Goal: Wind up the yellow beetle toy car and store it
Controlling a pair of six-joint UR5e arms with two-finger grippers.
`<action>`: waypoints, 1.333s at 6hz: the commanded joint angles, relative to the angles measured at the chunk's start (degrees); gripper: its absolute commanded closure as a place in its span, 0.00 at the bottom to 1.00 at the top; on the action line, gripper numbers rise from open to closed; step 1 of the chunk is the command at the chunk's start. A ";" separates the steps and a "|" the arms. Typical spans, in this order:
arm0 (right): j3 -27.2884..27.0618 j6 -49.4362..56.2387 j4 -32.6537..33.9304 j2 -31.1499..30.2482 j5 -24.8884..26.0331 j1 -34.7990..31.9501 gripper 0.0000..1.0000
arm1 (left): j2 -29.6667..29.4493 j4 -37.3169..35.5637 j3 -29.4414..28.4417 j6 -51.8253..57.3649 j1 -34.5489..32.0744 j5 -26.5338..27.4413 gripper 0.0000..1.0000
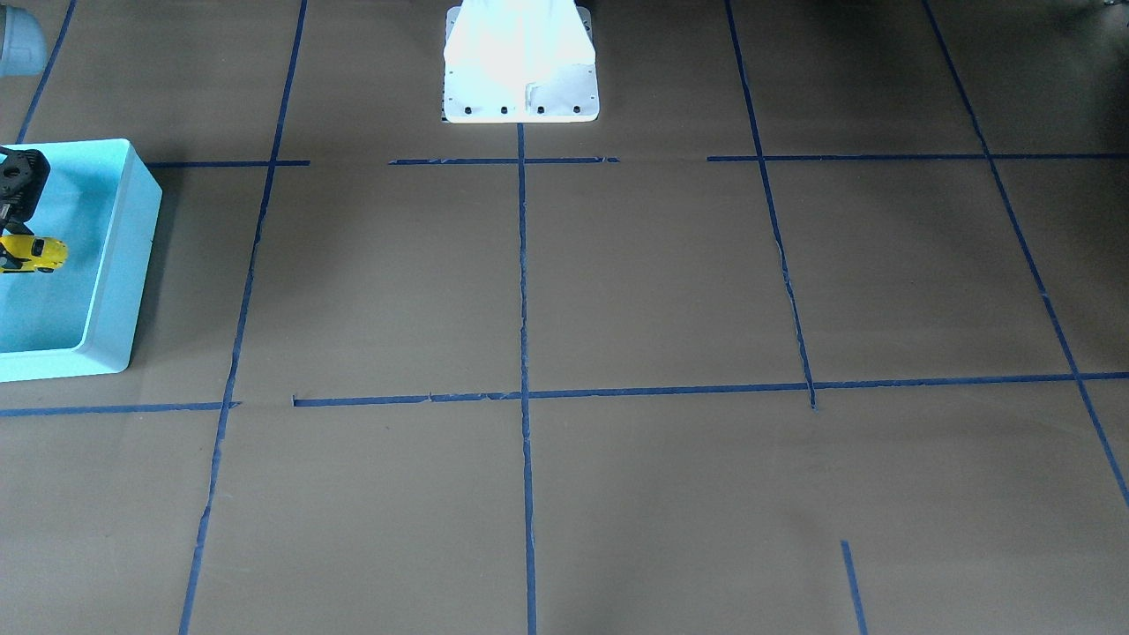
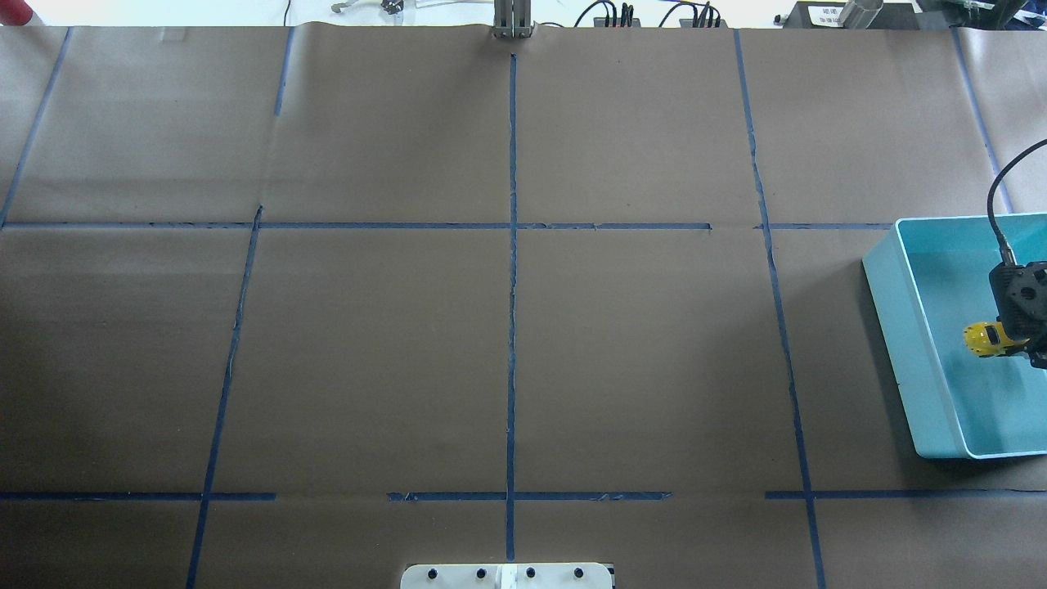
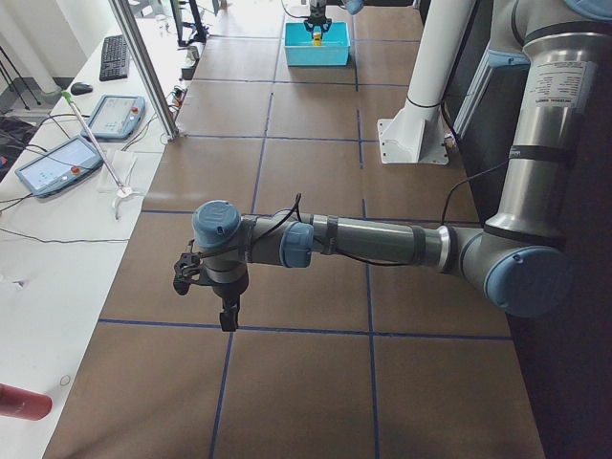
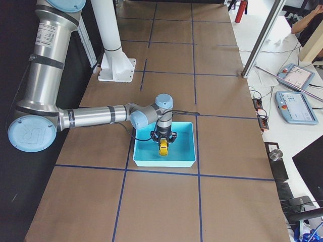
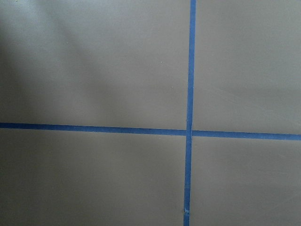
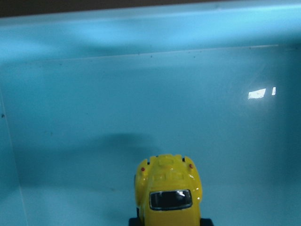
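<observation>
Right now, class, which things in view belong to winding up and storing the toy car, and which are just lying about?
Job in hand:
yellow beetle toy car, held by the right gripper
turquoise bin around it

Lying about:
touchscreen pendants
keyboard
red cylinder

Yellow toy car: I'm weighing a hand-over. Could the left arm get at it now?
Probably not. The car is held by the right gripper in the turquoise bin on the robot's far right, while the left gripper hangs far off on the opposite side.
</observation>
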State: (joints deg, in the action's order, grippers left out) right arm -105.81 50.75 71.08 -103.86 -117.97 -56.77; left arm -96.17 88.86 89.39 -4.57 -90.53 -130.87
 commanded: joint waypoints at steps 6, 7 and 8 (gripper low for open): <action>4.04 -1.88 -7.71 -0.02 -0.33 2.19 0.12 | -0.07 0.00 0.09 0.00 0.00 0.00 0.00; 3.69 -1.79 -7.71 -0.02 -1.37 2.11 0.00 | -0.07 0.00 0.09 0.00 0.00 -0.09 0.00; 3.25 -1.79 -7.71 -0.28 -5.99 1.15 0.00 | -0.07 0.00 0.09 0.00 0.00 -0.09 0.00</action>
State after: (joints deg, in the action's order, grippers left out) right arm -102.20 48.94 63.37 -103.99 -120.82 -55.01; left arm -96.24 88.85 89.47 -4.57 -90.53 -130.94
